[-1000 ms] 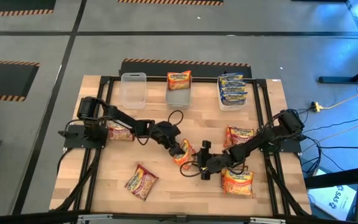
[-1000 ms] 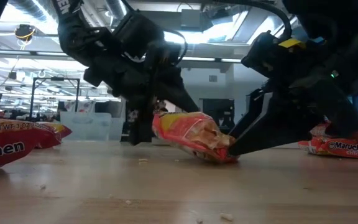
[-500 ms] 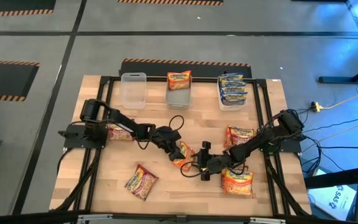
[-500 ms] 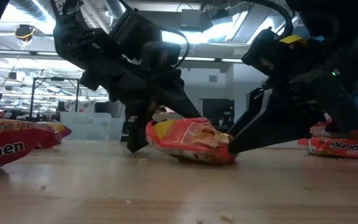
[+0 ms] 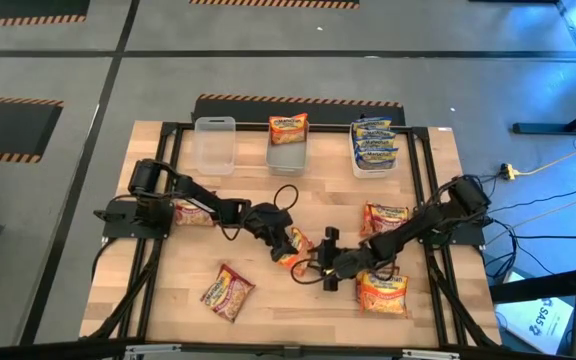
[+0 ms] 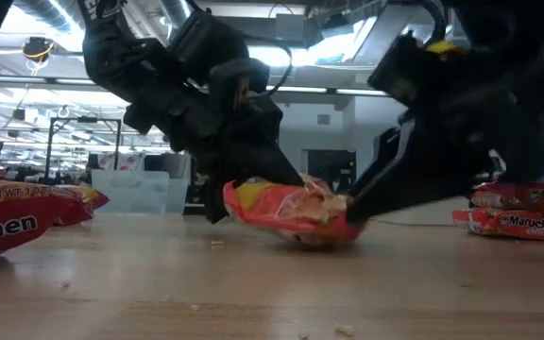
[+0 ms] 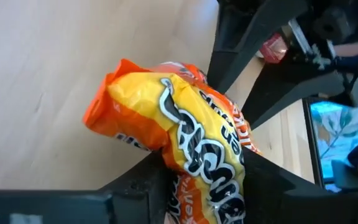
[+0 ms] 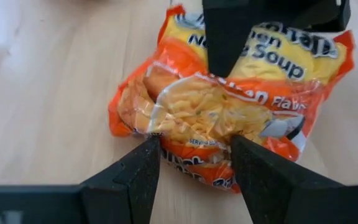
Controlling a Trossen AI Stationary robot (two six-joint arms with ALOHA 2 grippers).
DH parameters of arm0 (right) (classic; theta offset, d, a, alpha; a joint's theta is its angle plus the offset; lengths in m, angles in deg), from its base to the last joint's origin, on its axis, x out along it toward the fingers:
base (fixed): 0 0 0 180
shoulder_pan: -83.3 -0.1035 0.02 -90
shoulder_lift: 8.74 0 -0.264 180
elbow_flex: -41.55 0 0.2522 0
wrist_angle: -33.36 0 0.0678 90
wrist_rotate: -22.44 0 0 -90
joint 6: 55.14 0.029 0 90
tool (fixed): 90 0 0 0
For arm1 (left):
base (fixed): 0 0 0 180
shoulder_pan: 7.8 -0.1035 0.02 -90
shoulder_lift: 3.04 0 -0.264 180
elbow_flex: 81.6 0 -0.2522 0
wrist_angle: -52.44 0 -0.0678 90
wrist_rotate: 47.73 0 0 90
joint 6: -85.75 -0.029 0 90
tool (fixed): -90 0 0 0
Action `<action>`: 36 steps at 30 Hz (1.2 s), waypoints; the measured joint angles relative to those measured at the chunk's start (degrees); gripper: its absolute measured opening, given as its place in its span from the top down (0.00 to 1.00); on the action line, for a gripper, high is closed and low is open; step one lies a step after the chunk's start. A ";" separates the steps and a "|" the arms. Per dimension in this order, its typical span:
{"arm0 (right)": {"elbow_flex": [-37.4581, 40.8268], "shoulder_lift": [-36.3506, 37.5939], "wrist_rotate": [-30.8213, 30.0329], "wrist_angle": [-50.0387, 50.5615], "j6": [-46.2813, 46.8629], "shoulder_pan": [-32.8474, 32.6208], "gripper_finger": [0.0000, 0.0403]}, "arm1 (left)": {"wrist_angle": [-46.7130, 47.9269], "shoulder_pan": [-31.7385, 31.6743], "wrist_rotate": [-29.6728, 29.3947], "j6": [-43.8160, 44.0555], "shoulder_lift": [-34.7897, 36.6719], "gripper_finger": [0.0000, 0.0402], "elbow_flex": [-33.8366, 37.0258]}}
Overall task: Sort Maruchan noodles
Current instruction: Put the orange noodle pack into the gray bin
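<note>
Sorting partly done: blue packets (image 5: pixel 374 145) and one orange packet (image 5: pixel 288 127) binned at counter's far edge. Left end effector (image 5: pixel 286 243) closing on orange packet (image 5: pixel 297 246) mid-counter, right end effector still part open at it, seemingly. Several loose packets (image 5: pixel 228 290) left.

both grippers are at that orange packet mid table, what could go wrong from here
1. If the left gripper and right gripper both pinch the crinkly orange plastic noodle packet, pulling apart might tear it.
2. The packet looks bunched and tilted in the low view, so the brittle noodles inside may crack.
3. The two grippers sit very close and could knock together if either moves.
</note>
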State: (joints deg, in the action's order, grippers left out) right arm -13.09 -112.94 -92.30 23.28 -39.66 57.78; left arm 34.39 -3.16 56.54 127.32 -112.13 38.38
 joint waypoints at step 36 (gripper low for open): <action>-3.63 10.33 14.33 -2.90 6.96 8.91 0.16 | 20.06 10.69 -25.32 -45.41 19.25 0.66 -0.10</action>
State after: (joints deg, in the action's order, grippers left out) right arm -16.72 -102.61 -77.97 20.38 -32.70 66.69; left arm 54.45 7.54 31.21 81.92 -92.88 38.28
